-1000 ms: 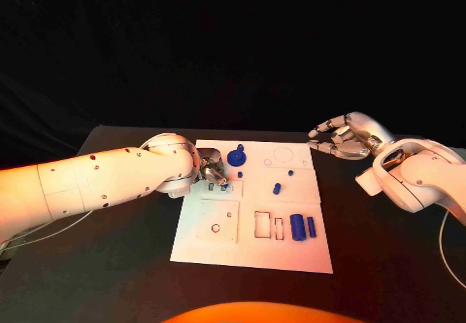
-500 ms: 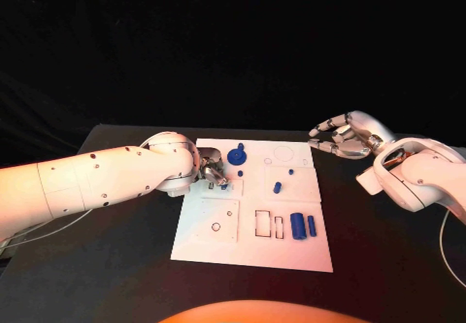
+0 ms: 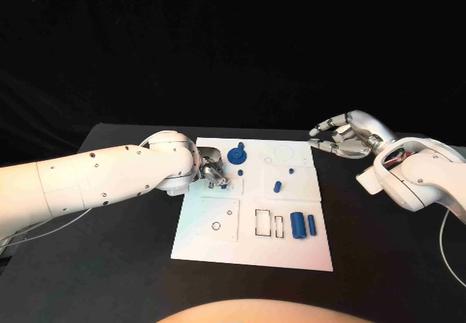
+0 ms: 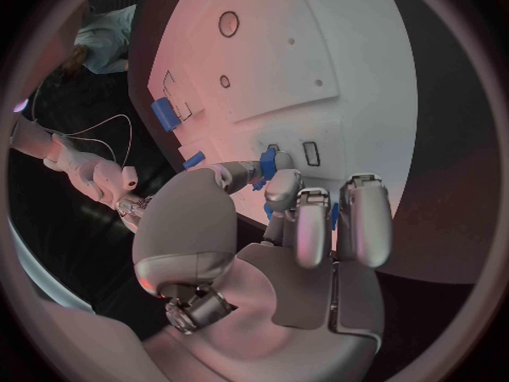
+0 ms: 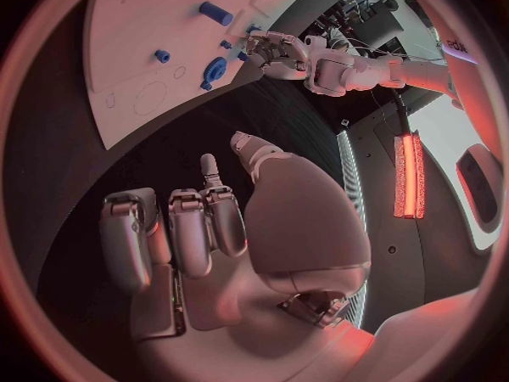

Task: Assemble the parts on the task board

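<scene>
Two hands: both silver, one at each side of the task board (image 3: 291,252).
Left hand (image 3: 212,172): low over the board's left edge near its far end, fingertips (image 4: 278,185) pinching a small blue part (image 4: 270,163) above the board.
Right hand (image 3: 342,138): off the board's far right corner, above the black table (image 3: 388,256), fingers curled, spread apart, holding nothing.
Round blue part (image 3: 238,158): near the board's far edge, just beside the left hand.
Small blue pegs (image 3: 277,186): mid-board.
Blue cylinder (image 3: 297,226): toward the near right, with a thinner blue bar (image 3: 312,225) beside it.
</scene>
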Available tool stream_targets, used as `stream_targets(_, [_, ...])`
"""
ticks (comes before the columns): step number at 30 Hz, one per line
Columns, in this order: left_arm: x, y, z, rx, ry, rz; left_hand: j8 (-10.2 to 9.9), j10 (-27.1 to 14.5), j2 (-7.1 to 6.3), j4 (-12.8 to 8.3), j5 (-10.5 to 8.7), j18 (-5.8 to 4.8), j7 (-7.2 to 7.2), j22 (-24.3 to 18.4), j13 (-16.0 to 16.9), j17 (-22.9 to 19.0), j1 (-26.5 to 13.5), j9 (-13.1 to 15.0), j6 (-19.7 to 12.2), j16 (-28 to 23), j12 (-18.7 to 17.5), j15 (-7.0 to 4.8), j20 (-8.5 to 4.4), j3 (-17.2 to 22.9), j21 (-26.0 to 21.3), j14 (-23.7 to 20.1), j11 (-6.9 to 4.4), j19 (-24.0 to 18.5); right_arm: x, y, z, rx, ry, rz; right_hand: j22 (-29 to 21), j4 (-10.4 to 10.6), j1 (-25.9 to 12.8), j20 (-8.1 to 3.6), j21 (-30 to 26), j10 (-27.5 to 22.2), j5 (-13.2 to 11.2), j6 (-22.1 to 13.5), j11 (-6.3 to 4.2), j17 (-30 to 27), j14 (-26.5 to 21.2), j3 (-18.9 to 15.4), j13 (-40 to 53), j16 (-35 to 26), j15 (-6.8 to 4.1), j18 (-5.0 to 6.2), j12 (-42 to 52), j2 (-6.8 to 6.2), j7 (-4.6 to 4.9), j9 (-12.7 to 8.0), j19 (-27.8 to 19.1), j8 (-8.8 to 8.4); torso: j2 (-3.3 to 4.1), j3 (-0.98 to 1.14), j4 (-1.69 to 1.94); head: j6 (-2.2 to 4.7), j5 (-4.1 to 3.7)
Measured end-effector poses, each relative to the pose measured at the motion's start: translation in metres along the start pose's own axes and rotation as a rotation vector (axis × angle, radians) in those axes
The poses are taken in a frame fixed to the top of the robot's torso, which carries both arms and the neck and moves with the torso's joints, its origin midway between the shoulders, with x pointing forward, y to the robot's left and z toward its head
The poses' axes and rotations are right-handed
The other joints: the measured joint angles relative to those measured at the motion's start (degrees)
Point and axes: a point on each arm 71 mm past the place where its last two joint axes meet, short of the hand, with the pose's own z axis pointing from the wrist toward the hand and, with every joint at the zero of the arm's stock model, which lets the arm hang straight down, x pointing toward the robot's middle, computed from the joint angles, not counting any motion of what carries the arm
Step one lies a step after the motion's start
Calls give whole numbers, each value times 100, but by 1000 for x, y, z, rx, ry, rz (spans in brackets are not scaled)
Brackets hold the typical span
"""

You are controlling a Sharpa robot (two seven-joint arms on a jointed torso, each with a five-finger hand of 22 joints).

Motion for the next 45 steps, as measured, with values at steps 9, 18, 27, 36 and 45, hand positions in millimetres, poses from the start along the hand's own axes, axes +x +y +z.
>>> stream_targets(9, [0, 0, 0, 0, -1, 10, 0, 21, 0, -16, -1, 0, -1, 19, 13, 0, 0, 3, 23, 0, 24, 0, 0, -16, 0, 0, 21, 0, 0, 0, 0, 1, 0, 1, -1, 16, -31, 0, 0, 0, 24, 0, 0, -1, 0, 17, -1, 0, 0, 0, 0, 31, 0, 0, 0, 0, -3, 0, -1, -12, 3])
stream_targets(18, [2, 1, -1, -1, 2, 19, 38, 51, -15, -33, -5, 0, 0, 29, 26, -1, -15, 30, 26, 0, 33, -21, -21, -33, 0, 21, -9, 21, 0, -1, -1, 2, 0, 1, 4, 32, -31, 0, 0, 0, 24, 0, 0, -1, 0, 1, -1, 0, 0, 0, 0, 31, 0, -1, 0, 0, -3, 0, -2, -12, 4])
stream_targets(27, [3, 1, -2, 0, 7, 24, 38, 51, -53, -34, -5, 0, -14, 40, 31, -1, -53, 30, 52, 0, 49, -21, -21, -33, 0, 21, -9, 21, 0, -1, -1, 2, 0, 2, 3, 32, -31, 0, 0, 0, 24, 0, 0, -2, 0, 1, -1, 0, 0, 0, 0, 31, 0, 4, 0, 22, -1, 0, -3, -19, 4])
stream_targets(36, [3, 2, -2, -1, 11, 26, 66, 72, -68, -48, -11, 0, -49, 47, 35, -1, -68, 30, 59, 0, 49, -20, -21, -47, 22, 20, -29, 21, 0, -1, -1, 3, 0, 2, 3, 32, -54, 0, -21, 0, 23, 0, 0, -3, 0, 1, -2, 0, 0, 1, 0, 8, 0, 4, 0, 22, 1, 0, -3, -26, 4])
stream_targets(45, [3, 2, -2, -3, 12, 23, 72, 72, -38, -48, -12, 0, -57, 53, 35, -2, -98, 35, 69, 0, 68, -32, -32, -47, 22, 8, -29, 33, 0, -1, -1, 3, 0, 3, 2, 31, -53, 0, -21, 0, 23, 0, 0, -3, 0, 1, -2, 0, 0, 0, 0, 8, 0, 3, 0, 22, 2, 1, -7, -29, 7])
